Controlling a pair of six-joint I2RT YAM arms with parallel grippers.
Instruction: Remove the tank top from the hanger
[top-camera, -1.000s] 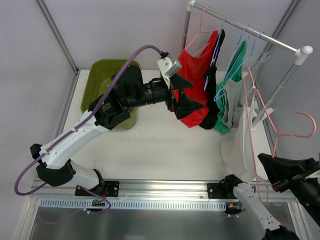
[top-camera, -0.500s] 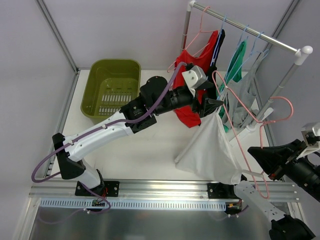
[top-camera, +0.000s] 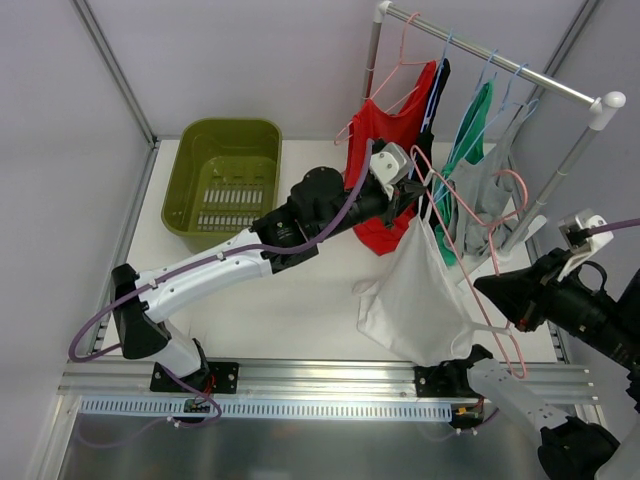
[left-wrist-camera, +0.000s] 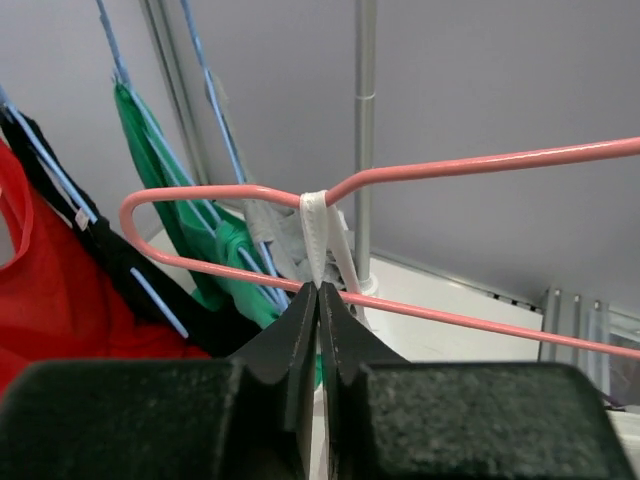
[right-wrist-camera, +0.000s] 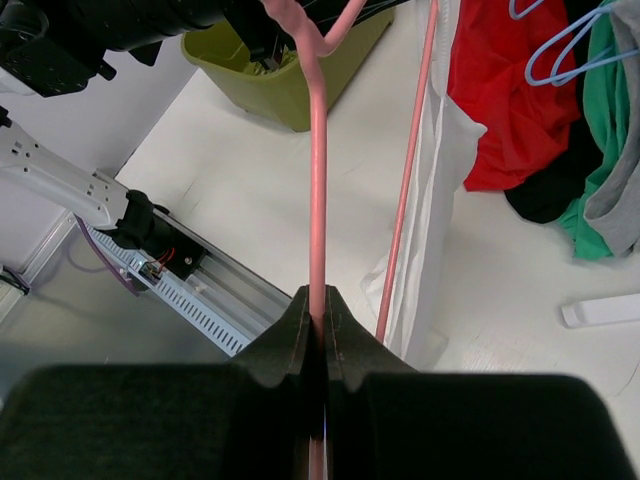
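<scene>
A white tank top (top-camera: 415, 300) hangs from a pink wire hanger (top-camera: 455, 235) held in the air right of centre. My left gripper (top-camera: 418, 195) is at the hanger's upper left end, shut on the tank top's white strap (left-wrist-camera: 316, 235) just below where it loops over the pink wire (left-wrist-camera: 480, 162). The left gripper's tips (left-wrist-camera: 318, 288) meet on the strap. My right gripper (top-camera: 487, 292) is shut on the hanger's lower part. In the right wrist view the pink hanger (right-wrist-camera: 317, 180) runs straight out of the right gripper (right-wrist-camera: 320, 295), with the tank top (right-wrist-camera: 435, 200) draped beside it.
A clothes rack (top-camera: 500, 65) at the back right carries a red garment (top-camera: 385, 150), a black one (top-camera: 425, 150), a green one (top-camera: 470, 140) and a grey one (top-camera: 490, 200) on hangers. A green basket (top-camera: 228, 175) stands at the back left.
The left arm left the red garment, reached to the pink hanger and shut on the white strap. The right arm moved the hanger and tank top toward the rack.
</scene>
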